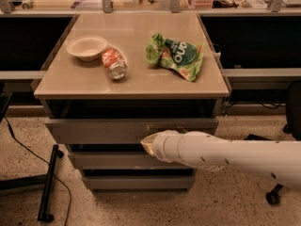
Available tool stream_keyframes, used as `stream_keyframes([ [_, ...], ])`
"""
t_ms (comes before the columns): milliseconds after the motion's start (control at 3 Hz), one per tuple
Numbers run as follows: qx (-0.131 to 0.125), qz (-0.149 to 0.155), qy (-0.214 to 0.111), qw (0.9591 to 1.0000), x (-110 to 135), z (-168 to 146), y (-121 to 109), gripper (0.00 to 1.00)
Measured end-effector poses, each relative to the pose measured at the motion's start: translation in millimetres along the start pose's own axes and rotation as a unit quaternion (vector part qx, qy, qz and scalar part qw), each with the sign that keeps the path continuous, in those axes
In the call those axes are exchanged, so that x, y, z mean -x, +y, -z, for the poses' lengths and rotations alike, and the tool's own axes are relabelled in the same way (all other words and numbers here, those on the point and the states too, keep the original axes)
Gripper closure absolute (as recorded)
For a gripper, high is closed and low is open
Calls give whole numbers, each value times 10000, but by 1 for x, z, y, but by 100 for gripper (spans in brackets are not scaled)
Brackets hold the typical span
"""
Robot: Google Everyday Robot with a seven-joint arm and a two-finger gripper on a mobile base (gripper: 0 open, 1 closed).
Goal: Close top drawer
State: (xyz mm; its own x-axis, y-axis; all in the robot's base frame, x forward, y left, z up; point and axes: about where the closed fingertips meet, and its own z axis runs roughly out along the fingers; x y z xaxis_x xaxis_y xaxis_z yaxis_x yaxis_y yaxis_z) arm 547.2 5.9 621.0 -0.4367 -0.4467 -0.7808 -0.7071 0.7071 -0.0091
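Note:
The top drawer (99, 130) is a wide grey metal drawer under the tabletop, with white scuffs near the centre of its flat front. It stands a little way out, with a dark gap above its front edge. My gripper (146, 145) is at the end of the white arm (225, 155) that reaches in from the right. It sits against the lower edge of the drawer front, just right of centre.
On the tabletop (70, 84) lie a white bowl (87, 47), a tipped can (114, 63) and a green chip bag (175, 55). Two narrower drawer fronts (113, 161) sit below. A black stand leg (48, 185) and cable are at left, a chair base (273, 197) at right.

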Motion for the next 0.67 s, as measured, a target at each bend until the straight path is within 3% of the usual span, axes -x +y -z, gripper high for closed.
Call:
stream_keyframes([
  [333,87,129,-159,9998,23,-27,-4,100],
  [667,112,158,-189,9996,26,-31,-4,100],
])
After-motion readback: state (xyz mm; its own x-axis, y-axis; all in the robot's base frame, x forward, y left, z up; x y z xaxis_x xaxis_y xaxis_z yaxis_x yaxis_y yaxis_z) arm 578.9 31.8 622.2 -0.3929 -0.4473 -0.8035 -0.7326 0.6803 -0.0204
